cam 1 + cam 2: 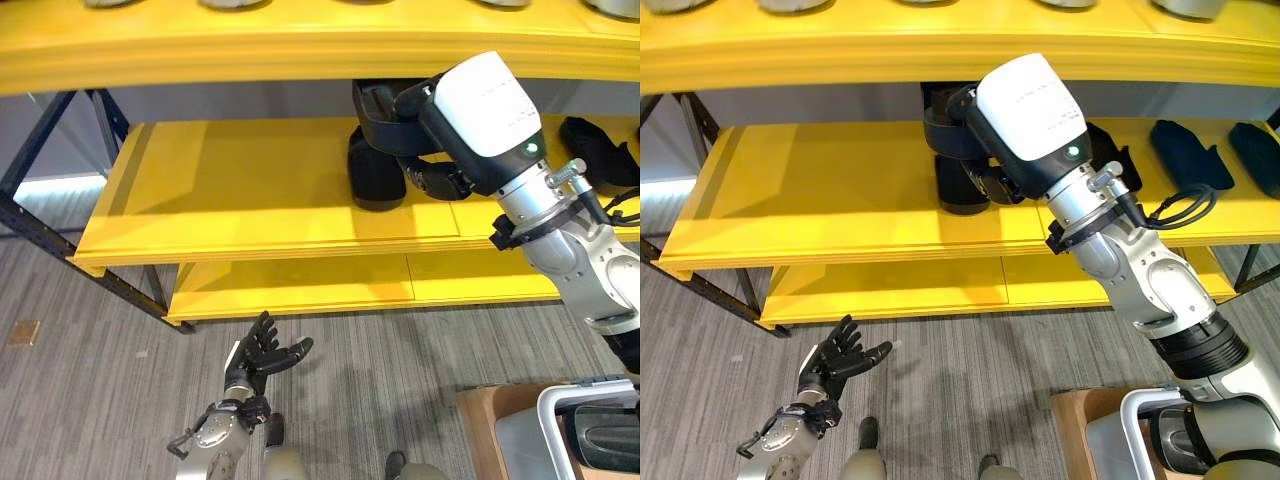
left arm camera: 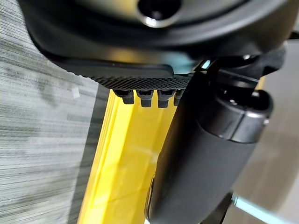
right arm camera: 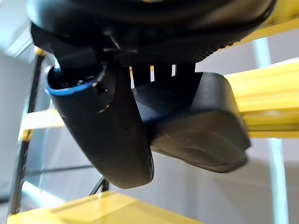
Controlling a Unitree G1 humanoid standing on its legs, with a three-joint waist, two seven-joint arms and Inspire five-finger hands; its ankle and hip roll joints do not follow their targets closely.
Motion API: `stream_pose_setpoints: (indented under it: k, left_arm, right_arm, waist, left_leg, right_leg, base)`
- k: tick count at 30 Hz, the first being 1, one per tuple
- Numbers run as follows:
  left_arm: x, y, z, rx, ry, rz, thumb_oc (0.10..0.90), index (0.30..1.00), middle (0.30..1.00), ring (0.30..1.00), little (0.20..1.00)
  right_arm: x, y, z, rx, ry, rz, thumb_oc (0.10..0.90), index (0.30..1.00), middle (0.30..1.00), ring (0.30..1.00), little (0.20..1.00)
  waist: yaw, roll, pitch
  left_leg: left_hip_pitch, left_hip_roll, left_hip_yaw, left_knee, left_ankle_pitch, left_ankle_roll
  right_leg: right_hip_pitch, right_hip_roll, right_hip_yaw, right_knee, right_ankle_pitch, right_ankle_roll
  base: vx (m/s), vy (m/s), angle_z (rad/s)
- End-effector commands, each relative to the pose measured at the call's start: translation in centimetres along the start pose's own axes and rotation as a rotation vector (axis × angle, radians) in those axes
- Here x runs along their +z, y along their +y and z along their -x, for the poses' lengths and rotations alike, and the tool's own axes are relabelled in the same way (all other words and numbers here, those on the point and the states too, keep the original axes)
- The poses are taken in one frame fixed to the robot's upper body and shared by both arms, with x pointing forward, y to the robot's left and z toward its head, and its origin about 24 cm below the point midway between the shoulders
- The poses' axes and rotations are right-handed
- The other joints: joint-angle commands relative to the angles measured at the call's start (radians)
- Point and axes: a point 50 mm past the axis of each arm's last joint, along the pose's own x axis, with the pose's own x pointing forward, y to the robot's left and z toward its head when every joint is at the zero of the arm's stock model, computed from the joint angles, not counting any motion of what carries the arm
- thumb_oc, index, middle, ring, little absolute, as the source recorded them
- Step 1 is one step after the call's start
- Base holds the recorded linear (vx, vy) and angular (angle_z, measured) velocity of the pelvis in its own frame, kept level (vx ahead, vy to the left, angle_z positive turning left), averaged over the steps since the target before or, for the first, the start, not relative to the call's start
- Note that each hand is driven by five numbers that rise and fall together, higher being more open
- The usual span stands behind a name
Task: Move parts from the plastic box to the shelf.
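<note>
A black moulded part [image 1: 374,180] is held in the air above the middle board of the yellow shelf [image 1: 240,200]. My right hand [image 1: 438,180] reaches in under the upper board and is shut on it. The right wrist view shows the thumb [image 3: 105,140] curled against the part [image 3: 201,130]. My left hand [image 1: 262,358] hangs low over the grey floor in front of the shelf, open with fingers spread and nothing in it. The plastic box [image 1: 560,420] sits at the lower right with a dark part [image 1: 610,438] inside.
More black parts [image 1: 1185,150] lie on the right end of the middle board. The upper yellow board [image 1: 300,50] overhangs close above my right arm. A lower board [image 1: 300,285] sits near the floor. Dark blue shelf legs [image 1: 60,240] stand at the left.
</note>
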Motion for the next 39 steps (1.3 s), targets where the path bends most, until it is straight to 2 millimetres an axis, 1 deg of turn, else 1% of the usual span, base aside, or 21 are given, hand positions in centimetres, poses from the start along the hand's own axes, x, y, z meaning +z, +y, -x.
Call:
stream_pose_setpoints:
  k: [1, 2, 3, 4, 7, 11, 15, 17, 21, 23, 27, 28, 29, 31, 32, 34, 36, 39]
  left_arm:
    - [4.0, -0.3, 0.6, -0.061, -0.202, -0.011, 0.900, 1.000, 1.000, 1.000, 1.000]
    - [4.0, -0.3, 0.6, -0.061, -0.202, -0.011, 0.900, 1.000, 1.000, 1.000, 1.000]
    - [4.3, -0.1, 0.5, -0.061, -0.209, -0.027, 0.900, 1.000, 1.000, 1.000, 1.000]
    - [4.3, -0.1, 0.5, -0.061, -0.209, -0.027, 0.900, 1.000, 1.000, 1.000, 1.000]
    - [4.6, -0.3, 0.3, -0.076, -0.215, -0.052, 0.900, 1.000, 1.000, 1.000, 1.000]
    - [5.1, -0.5, 0.0, -0.099, -0.224, -0.086, 0.900, 1.000, 1.000, 1.000, 1.000]
    - [5.1, -0.5, 0.0, -0.096, -0.224, -0.094, 0.900, 1.000, 1.000, 1.000, 1.000]
    - [5.1, -0.3, 0.0, -0.096, -0.223, -0.097, 0.900, 1.000, 1.000, 1.000, 1.000]
    - [5.4, -0.2, 0.0, -0.095, -0.233, -0.100, 0.900, 1.000, 1.000, 1.000, 1.000]
    - [5.3, -0.1, 0.1, -0.096, -0.226, -0.094, 0.900, 1.000, 1.000, 1.000, 1.000]
    - [5.3, 0.0, 0.2, -0.098, -0.225, -0.084, 0.900, 1.000, 1.000, 1.000, 1.000]
    - [5.3, 0.0, 0.2, -0.098, -0.225, -0.083, 0.900, 1.000, 1.000, 1.000, 1.000]
    - [5.5, 0.1, 0.2, -0.100, -0.230, -0.080, 0.900, 1.000, 1.000, 1.000, 1.000]
    - [5.5, 0.1, 0.2, -0.102, -0.232, -0.074, 0.900, 1.000, 1.000, 1.000, 1.000]
    - [5.6, 0.1, 0.2, -0.102, -0.233, -0.073, 0.900, 1.000, 1.000, 1.000, 1.000]
    - [5.8, 0.1, 0.2, -0.110, -0.239, -0.070, 0.900, 1.000, 1.000, 1.000, 1.000]
    - [5.9, 0.1, 0.1, -0.108, -0.245, -0.067, 0.900, 1.000, 1.000, 1.000, 1.000]
    - [6.1, 0.1, 0.0, -0.106, -0.254, -0.053, 0.900, 1.000, 1.000, 1.000, 1.000]
  right_arm:
    - [0.9, -8.8, -3.8, -0.425, -0.130, 0.160, 0.400, 0.300, 0.300, 0.300, 0.300]
    - [0.9, -8.8, -3.8, -0.425, -0.130, 0.160, 0.400, 0.300, 0.300, 0.300, 0.300]
    - [1.1, -8.6, -4.1, -0.409, -0.137, 0.174, 0.400, 0.300, 0.300, 0.300, 0.300]
    - [1.1, -8.5, -4.1, -0.409, -0.137, 0.174, 0.400, 0.300, 0.300, 0.300, 0.300]
    - [0.9, -8.4, -4.0, -0.396, -0.129, 0.166, 0.400, 0.300, 0.300, 0.300, 0.300]
    - [0.9, -8.3, -4.2, -0.376, -0.131, 0.170, 0.400, 0.300, 0.300, 0.300, 0.300]
    - [1.0, -8.1, -4.7, -0.366, -0.133, 0.169, 0.400, 0.300, 0.300, 0.300, 0.300]
    - [0.9, -8.2, -4.9, -0.360, -0.130, 0.168, 0.400, 0.300, 0.300, 0.300, 0.300]
    - [1.0, -8.4, -5.8, -0.360, -0.128, 0.171, 0.400, 0.300, 0.300, 0.300, 0.300]
    - [1.0, -8.2, -6.2, -0.356, -0.120, 0.122, 0.400, 0.300, 0.300, 0.300, 0.300]
    - [-0.2, -7.8, -7.1, -0.340, -0.058, 0.100, 0.400, 0.300, 0.300, 0.300, 0.300]
    - [-0.1, -7.8, -7.2, -0.341, -0.059, 0.100, 0.400, 0.300, 0.300, 0.300, 0.300]
    - [-0.9, -7.6, -7.7, -0.325, -0.023, 0.101, 0.400, 0.300, 0.300, 0.300, 0.300]
    - [-1.5, -7.2, -8.2, -0.310, 0.016, 0.078, 0.400, 0.300, 0.300, 0.300, 0.300]
    - [-1.5, -7.2, -8.3, -0.310, 0.015, 0.078, 0.400, 0.300, 0.300, 0.300, 0.300]
    - [-2.1, -6.4, -9.3, -0.274, 0.059, 0.055, 0.400, 0.300, 0.300, 0.300, 0.300]
    - [-2.4, -6.1, -9.7, -0.266, 0.083, 0.039, 0.400, 0.300, 0.300, 0.300, 0.300]
    - [-2.9, -5.0, -10.4, -0.238, 0.135, 0.000, 0.400, 0.300, 0.300, 0.300, 0.300]
  waist:
    - [0.056, -0.015, -0.119]
    - [0.055, -0.015, -0.119]
    - [0.069, -0.033, -0.123]
    - [0.069, -0.034, -0.120]
    - [0.080, -0.047, -0.115]
    - [0.083, -0.064, -0.119]
    - [0.089, -0.072, -0.117]
    - [0.097, -0.080, -0.108]
    - [0.111, -0.082, -0.089]
    - [0.115, -0.081, -0.081]
    - [0.128, -0.082, -0.061]
    - [0.127, -0.082, -0.061]
    - [0.132, -0.081, -0.050]
    - [0.141, -0.080, -0.039]
    - [0.140, -0.079, -0.039]
    - [0.152, -0.077, -0.025]
    - [0.160, -0.077, -0.018]
    - [0.174, -0.078, -0.005]
  left_leg:
    - [0.031, 0.080, -0.022, 0.011, -0.006, -0.023]
    - [0.029, 0.079, -0.023, 0.014, -0.007, -0.023]
    - [0.023, 0.044, -0.024, 0.057, -0.059, -0.011]
    - [0.023, 0.041, -0.023, 0.064, -0.064, -0.009]
    - [0.005, 0.013, -0.010, 0.119, -0.103, -0.005]
    - [-0.020, -0.007, 0.002, 0.162, -0.136, -0.002]
    - [-0.036, -0.013, 0.011, 0.195, -0.160, 0.004]
    - [-0.059, -0.017, 0.018, 0.238, -0.181, 0.006]
    - [-0.100, -0.023, 0.016, 0.300, -0.208, 0.010]
    - [-0.115, -0.024, 0.015, 0.315, -0.215, 0.012]
    - [-0.140, -0.024, 0.010, 0.344, -0.225, 0.016]
    - [-0.143, -0.024, 0.010, 0.347, -0.226, 0.016]
    - [-0.155, -0.026, 0.009, 0.362, -0.231, 0.019]
    - [-0.172, -0.028, 0.004, 0.381, -0.238, 0.023]
    - [-0.175, -0.028, 0.004, 0.384, -0.239, 0.023]
    - [-0.193, -0.035, -0.001, 0.399, -0.246, 0.028]
    - [-0.204, -0.040, -0.006, 0.405, -0.248, 0.029]
    - [-0.227, -0.046, -0.015, 0.423, -0.252, 0.033]
  right_leg:
    - [-0.112, -0.020, 0.060, 0.204, -0.102, 0.012]
    - [-0.111, -0.020, 0.059, 0.204, -0.102, 0.012]
    - [-0.079, -0.053, 0.072, 0.173, -0.085, 0.029]
    - [-0.076, -0.056, 0.073, 0.169, -0.084, 0.031]
    - [-0.048, -0.088, 0.067, 0.133, -0.066, 0.049]
    - [-0.031, -0.114, 0.061, 0.095, -0.043, 0.066]
    - [-0.037, -0.125, 0.066, 0.083, -0.030, 0.073]
    - [-0.038, -0.137, 0.063, 0.080, -0.025, 0.077]
    - [-0.057, -0.144, 0.064, 0.090, -0.023, 0.077]
    - [-0.066, -0.143, 0.064, 0.093, -0.023, 0.078]
    - [-0.088, -0.144, 0.065, 0.106, -0.022, 0.077]
    - [-0.090, -0.144, 0.065, 0.108, -0.023, 0.077]
    - [-0.099, -0.143, 0.067, 0.116, -0.024, 0.076]
    - [-0.110, -0.144, 0.064, 0.125, -0.024, 0.076]
    - [-0.112, -0.144, 0.064, 0.126, -0.025, 0.076]
    - [-0.122, -0.148, 0.059, 0.133, -0.024, 0.077]
    - [-0.129, -0.148, 0.058, 0.138, -0.023, 0.077]
    - [-0.139, -0.148, 0.052, 0.146, -0.024, 0.076]
  base:
    - [0.04, 0.059, 0.15]
    - [0.13, 0.161, 0.14]
    - [0.13, 0.166, 0.18]
    - [0.16, 0.211, 0.14]
    - [0.08, 0.123, -0.05]
    - [0.07, 0.100, 0.02]
    - [0.05, 0.068, -0.04]
    - [0.03, 0.051, -0.04]
    - [0.00, 0.034, -0.01]
    - [-0.01, 0.012, -0.02]
    - [-0.02, 0.003, -0.01]
    - [-0.02, 0.021, -0.08]
    - [-0.02, 0.023, -0.10]
    - [-0.01, 0.015, -0.02]
    - [0.00, 0.000, 0.00]
    - [0.00, 0.000, 0.00]
    - [0.00, 0.008, 0.03]
    - [-0.01, 0.011, 0.12]
